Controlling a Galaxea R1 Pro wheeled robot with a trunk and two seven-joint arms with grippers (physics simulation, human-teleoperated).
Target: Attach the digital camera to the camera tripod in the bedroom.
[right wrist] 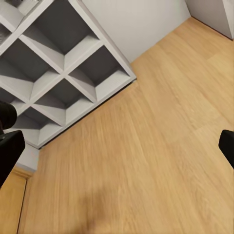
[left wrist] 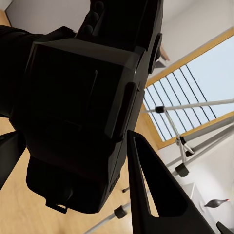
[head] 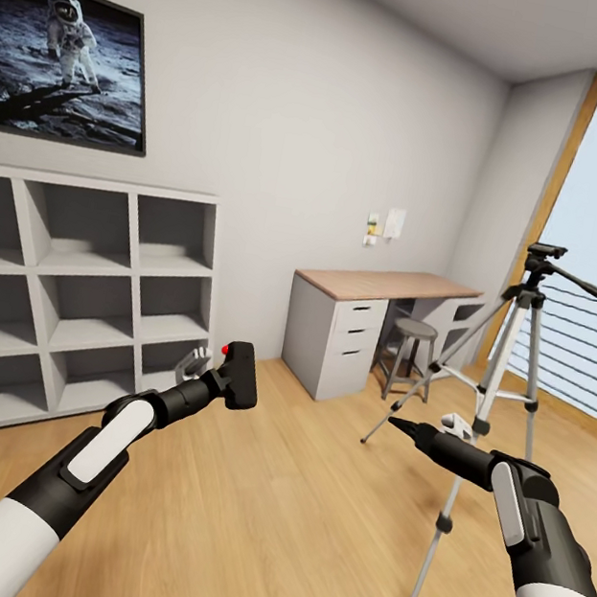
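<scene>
Left gripper [head: 223, 385] clamped on digital camera [head: 240, 376], camera tripod [head: 497, 390] standing at right by the window.
Camera held up over the wood floor [head: 281, 519], red button on top, in front of white cube shelves [head: 76, 291]. Right gripper [head: 401, 424] empty near the tripod legs; its jaws are parted. Desk [head: 372, 325] and stool [head: 409, 356] behind the tripod.
</scene>
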